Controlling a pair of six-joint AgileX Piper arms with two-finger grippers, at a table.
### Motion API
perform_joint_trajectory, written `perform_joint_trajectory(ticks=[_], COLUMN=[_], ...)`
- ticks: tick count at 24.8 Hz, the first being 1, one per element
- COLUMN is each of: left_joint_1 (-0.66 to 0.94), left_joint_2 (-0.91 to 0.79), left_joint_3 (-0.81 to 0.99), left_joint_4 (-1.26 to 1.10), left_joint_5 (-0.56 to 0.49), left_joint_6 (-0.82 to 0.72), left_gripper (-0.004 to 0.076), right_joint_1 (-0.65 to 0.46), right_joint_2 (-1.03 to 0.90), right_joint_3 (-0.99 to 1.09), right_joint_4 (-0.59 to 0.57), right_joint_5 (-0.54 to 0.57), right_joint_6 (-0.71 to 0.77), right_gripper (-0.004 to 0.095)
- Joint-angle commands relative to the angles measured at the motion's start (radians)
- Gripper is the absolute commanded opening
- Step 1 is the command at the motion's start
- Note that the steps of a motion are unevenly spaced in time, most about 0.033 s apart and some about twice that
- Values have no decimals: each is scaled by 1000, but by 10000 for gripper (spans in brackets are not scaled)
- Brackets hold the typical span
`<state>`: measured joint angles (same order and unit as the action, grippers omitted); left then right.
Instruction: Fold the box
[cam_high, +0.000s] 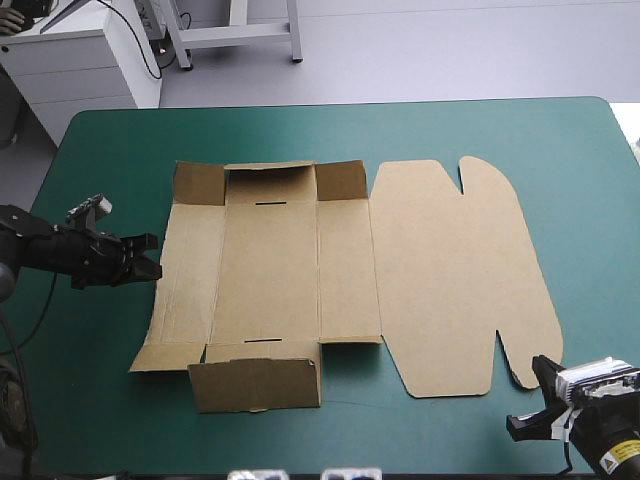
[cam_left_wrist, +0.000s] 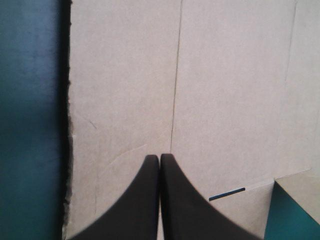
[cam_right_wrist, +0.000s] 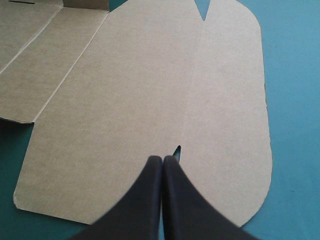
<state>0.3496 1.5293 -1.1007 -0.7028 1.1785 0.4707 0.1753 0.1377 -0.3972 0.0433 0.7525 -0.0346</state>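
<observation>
The brown box (cam_high: 270, 270) lies as a cut sheet in the middle of the teal-green cover. Its rounded lid (cam_high: 450, 280) lies flat to the right. The near wall flap (cam_high: 255, 383) and the far wall flap (cam_high: 270, 182) stand partly raised. My left gripper (cam_high: 150, 258) is shut at the sheet's left edge. In the left wrist view it (cam_left_wrist: 160, 157) hovers over the left panel (cam_left_wrist: 125, 90), near a crease. My right gripper (cam_high: 533, 397) is shut at the lid's near right corner. In the right wrist view it (cam_right_wrist: 163, 159) is just short of the lid's notch (cam_right_wrist: 177, 149).
The teal-green cover (cam_high: 350, 130) shows as a broad strip between the box and the table's far edge, and a narrower one along the near edge (cam_high: 400, 440). A white cabinet (cam_high: 80, 60) stands beyond the far left corner.
</observation>
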Motion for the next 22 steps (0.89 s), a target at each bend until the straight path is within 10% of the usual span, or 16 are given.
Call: perform_joint_trajectory(ticks=[1, 7, 22], left_joint_1=[3, 3, 3], left_joint_2=[29, 39, 92], left_joint_3=[-73, -73, -73], left_joint_4=[-61, 280, 296], left_joint_5=[113, 29, 19], left_joint_6=[-52, -266, -229], left_gripper=[-8, -8, -8], right_joint_1=[-4, -4, -4], right_joint_2=[16, 16, 16], right_joint_3=[-23, -23, -23], right_joint_4=[-5, -5, -5], right_joint_5=[-71, -71, -71], right_joint_6=[-1, -1, -1], right_gripper=[-20, -20, -20])
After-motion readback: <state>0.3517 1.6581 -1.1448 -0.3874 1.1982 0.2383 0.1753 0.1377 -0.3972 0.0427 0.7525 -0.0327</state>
